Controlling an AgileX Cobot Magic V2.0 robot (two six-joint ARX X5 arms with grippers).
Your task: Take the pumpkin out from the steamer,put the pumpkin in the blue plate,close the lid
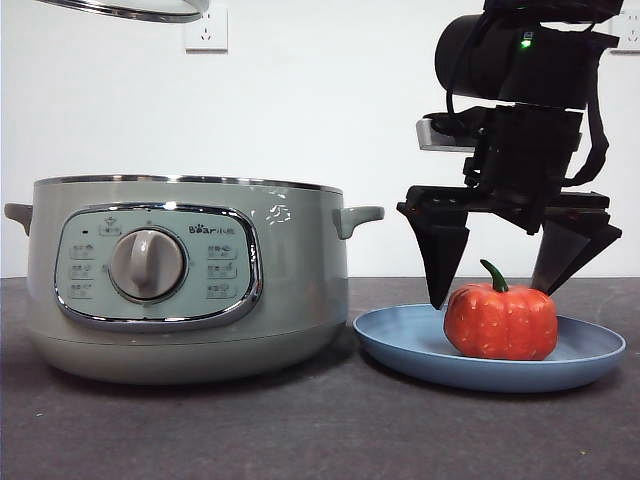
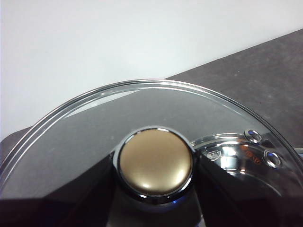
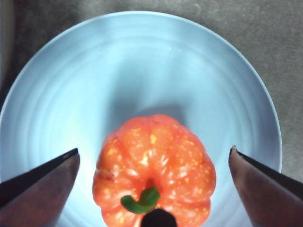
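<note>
The orange-red pumpkin (image 1: 500, 322) (image 3: 154, 170) sits upright in the blue plate (image 1: 400, 345) (image 3: 142, 61), stem up. My right gripper (image 1: 490, 298) (image 3: 154, 150) hangs open just above it, one jaw on each side, neither touching it. The sage-green steamer (image 1: 190, 290) stands left of the plate with its top uncovered. The glass lid (image 1: 130, 10) (image 2: 94, 123) is held high above the steamer at the top left of the front view. My left gripper (image 2: 155, 177) is shut on the lid's knob (image 2: 155, 163).
The plate's rim lies close to the steamer's right handle (image 1: 358, 217). A white wall socket (image 1: 205, 30) is on the wall behind. The dark tabletop (image 1: 300, 430) stretches in front of both.
</note>
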